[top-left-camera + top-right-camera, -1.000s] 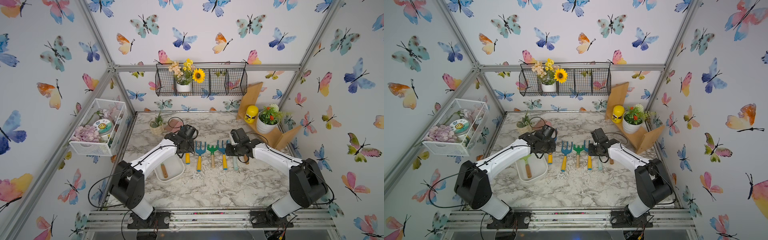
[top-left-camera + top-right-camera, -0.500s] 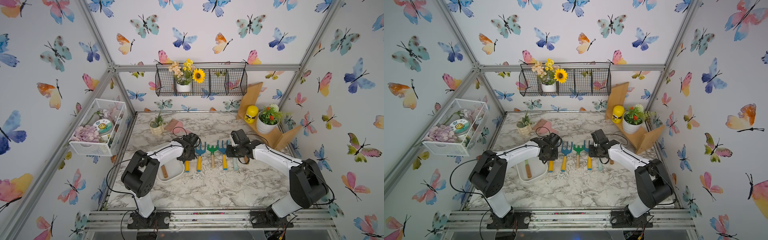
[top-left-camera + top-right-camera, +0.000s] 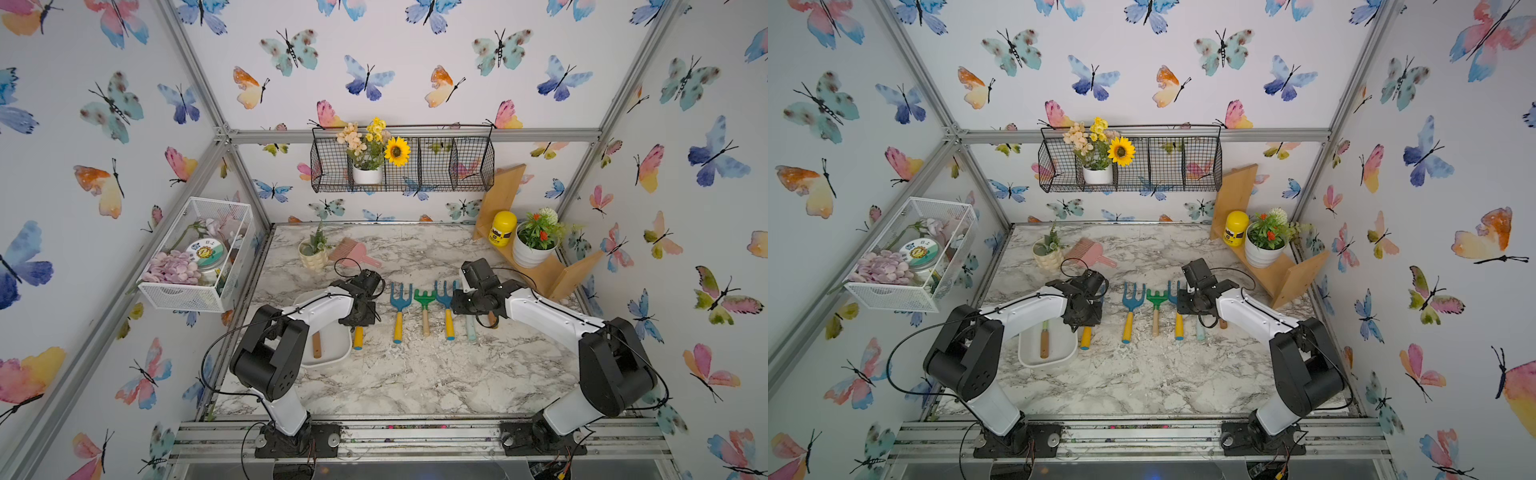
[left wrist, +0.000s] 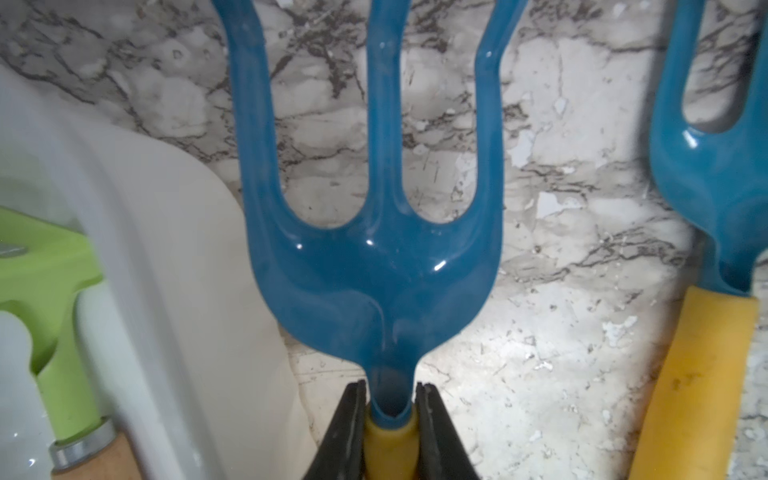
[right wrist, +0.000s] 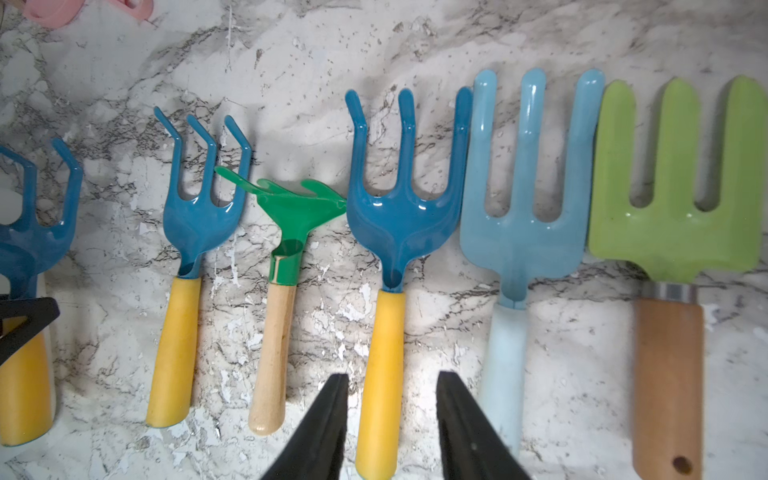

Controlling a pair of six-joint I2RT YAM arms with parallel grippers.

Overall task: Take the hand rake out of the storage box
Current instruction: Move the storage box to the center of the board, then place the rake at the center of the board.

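My left end effector (image 4: pixel 390 392) is pinching the blue hand rake (image 4: pixel 374 282) at its neck, right above the yellow handle. The rake sits outside the storage box (image 4: pixel 174 257), just beside its wall, over the surface (image 4: pixel 561 374). My right end effector (image 5: pixel 392 382) is part open, hovering above the tools.

Black wire basket (image 3: pixel 436 166) on rear wall holds a flower pot (image 3: pixel 367 174). Wooden shelf (image 3: pixel 540 272) carries yellow jar (image 3: pixel 502 228) and potted plant (image 3: pixel 532 251).

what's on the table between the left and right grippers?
Two loose tools: a blue rake and a green rake, side by side. Both top views show them.
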